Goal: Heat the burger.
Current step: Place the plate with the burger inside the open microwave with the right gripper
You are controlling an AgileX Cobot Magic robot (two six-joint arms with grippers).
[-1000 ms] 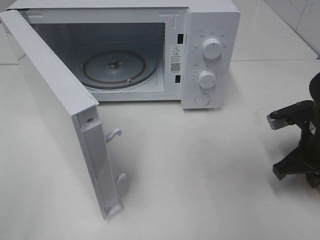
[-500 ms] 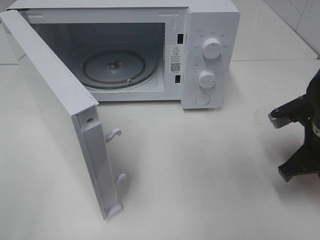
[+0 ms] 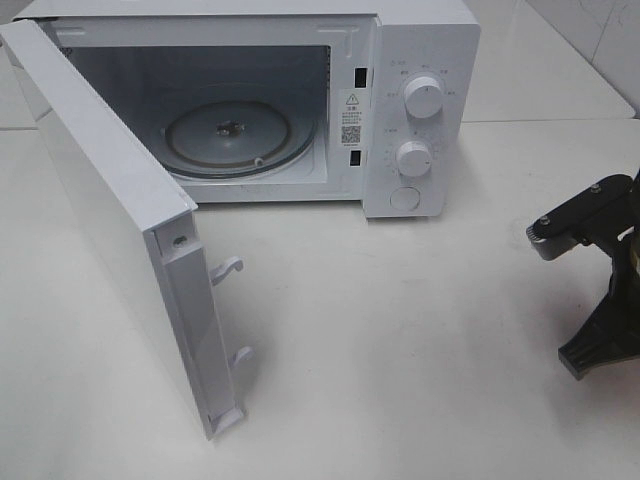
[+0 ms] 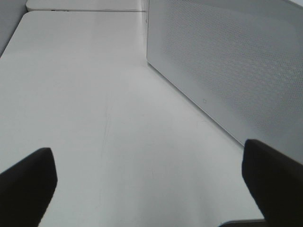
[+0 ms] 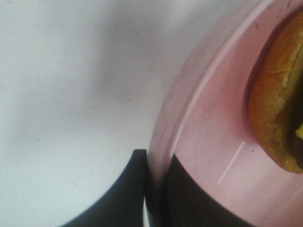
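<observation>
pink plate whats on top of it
The burger sits on the pink plate; only its bun edge is in frame. The right end effector covers the rim it pinches.

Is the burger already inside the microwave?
No, the glass turntable in the microwave holds nothing, and the burger lies on the pink plate pinched by the right gripper.

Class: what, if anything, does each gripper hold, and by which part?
The right gripper pinches the flat round pink plate by its rim; the left gripper holds nothing.

Burger (image 5: 277, 118) — tan-brown bun edge showing; lies on pink plate (image 5: 213, 142).
</observation>
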